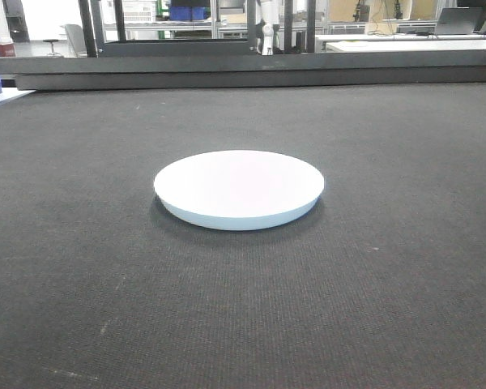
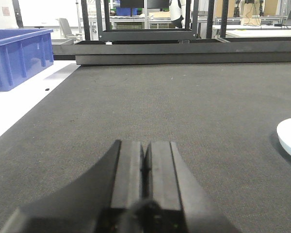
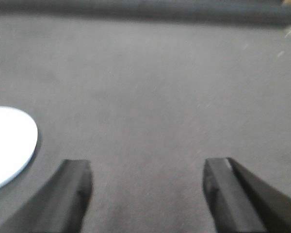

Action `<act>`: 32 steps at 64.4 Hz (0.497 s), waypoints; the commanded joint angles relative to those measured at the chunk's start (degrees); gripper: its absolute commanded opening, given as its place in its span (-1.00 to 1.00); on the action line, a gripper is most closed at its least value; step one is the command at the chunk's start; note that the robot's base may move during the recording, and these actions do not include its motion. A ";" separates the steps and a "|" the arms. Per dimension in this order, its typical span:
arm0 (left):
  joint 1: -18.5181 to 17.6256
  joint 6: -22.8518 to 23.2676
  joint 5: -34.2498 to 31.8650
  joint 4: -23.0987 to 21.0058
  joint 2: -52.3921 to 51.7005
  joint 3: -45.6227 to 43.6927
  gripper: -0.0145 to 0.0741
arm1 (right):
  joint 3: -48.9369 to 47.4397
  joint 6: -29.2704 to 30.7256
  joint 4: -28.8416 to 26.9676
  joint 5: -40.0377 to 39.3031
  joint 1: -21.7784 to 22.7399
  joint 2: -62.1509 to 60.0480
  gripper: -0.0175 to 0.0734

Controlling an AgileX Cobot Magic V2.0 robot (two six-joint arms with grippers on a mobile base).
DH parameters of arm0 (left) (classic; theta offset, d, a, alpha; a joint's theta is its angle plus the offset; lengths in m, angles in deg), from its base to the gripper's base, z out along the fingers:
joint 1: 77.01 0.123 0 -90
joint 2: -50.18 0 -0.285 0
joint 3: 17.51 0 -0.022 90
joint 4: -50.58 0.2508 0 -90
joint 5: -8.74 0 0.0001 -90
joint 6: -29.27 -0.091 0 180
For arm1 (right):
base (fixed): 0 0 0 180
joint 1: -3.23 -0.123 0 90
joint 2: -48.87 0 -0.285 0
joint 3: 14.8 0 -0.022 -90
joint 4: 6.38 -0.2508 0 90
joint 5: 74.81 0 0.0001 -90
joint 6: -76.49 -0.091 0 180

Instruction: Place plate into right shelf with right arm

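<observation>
The plate (image 1: 239, 188) at rest on the dark counter (image 1: 405, 308).
The right jaws spread, empty, plate just to their left; the left jaws clenched, plate well to their right.

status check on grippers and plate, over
Left gripper shut, empty. Right gripper open, plate to its left, untouched. Plate flat on dark mat, nothing blocking it.

Left gripper (image 2: 145, 148) level and pointing forward, fingers (image 2: 131, 167) pressed tight together. Right gripper (image 3: 148, 170) angled down, fingers (image 3: 72, 191) spread wide.
</observation>
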State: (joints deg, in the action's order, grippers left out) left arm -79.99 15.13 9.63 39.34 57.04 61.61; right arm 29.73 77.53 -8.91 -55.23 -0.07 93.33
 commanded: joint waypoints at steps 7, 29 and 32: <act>-0.32 0.14 -4.70 -0.12 -0.62 0.49 -0.78 | -14.42 0.25 1.10 4.46 -5.70 17.57 0.74; -0.32 0.14 -4.70 -0.12 -0.62 0.49 -0.78 | -41.75 -7.45 1.10 23.64 -18.55 49.19 0.72; -0.32 0.14 -4.70 -0.12 -0.62 0.49 -0.78 | -44.73 -8.42 1.10 24.83 -19.87 52.77 0.72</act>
State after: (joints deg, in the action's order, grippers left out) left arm -79.99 15.13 9.63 39.34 57.04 61.61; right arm -9.15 70.83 -8.24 -30.68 -18.22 143.39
